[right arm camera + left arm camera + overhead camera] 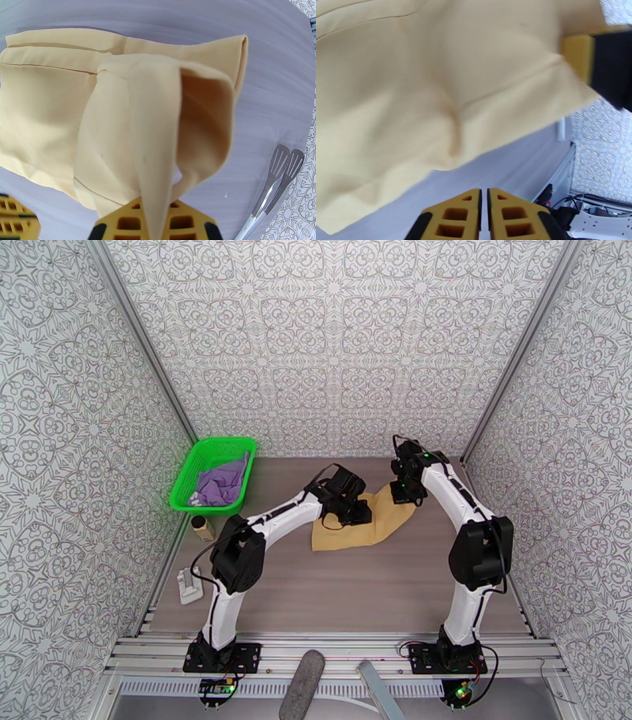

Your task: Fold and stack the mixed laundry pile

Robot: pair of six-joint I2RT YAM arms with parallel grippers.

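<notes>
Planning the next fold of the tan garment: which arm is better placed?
Probably right: the right gripper is shut on a lifted corner of the tan garment; the left gripper is shut on nothing.

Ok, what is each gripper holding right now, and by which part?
The right gripper is shut on the mustard-tan garment, pinching its lifted far right corner. The left gripper is shut with no cloth seen in it.

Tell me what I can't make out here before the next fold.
Right wrist: mustard garment drapes over the right fingers, hiding their tips.
Top view: purple T-shirt bunched in the green basket, detail too small.
Right wrist: tongs cut off by bottom edge.
</notes>
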